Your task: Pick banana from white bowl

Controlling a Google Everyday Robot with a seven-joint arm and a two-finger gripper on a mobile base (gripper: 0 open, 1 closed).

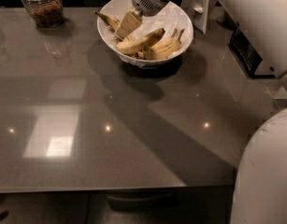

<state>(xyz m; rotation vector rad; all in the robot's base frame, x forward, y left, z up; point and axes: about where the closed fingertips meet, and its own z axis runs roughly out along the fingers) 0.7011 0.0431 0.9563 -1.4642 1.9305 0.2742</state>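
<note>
The gripper (126, 24) is down inside the white bowl (173, 17), at its left side, its tan tip pointing at the fruit. It sits just at the left end of the banana (138, 42), but contact cannot be made out, and I cannot tell whether the gripper is clenched or released. The banana lies across the middle of the bowl, plump and pale yellow, curving up to the right. A thinner banana (108, 18) with a dark stem leans over the left rim just beside the gripper. A small joined bunch (167, 45) lies to the right of the banana, stems turned upward. The bowl stands at the far side of a glossy grey table (133, 143). 1 glass jar (41, 6) with brown contents stands well to its left. The white arm (255, 17) reaches in from the upper right.
</note>
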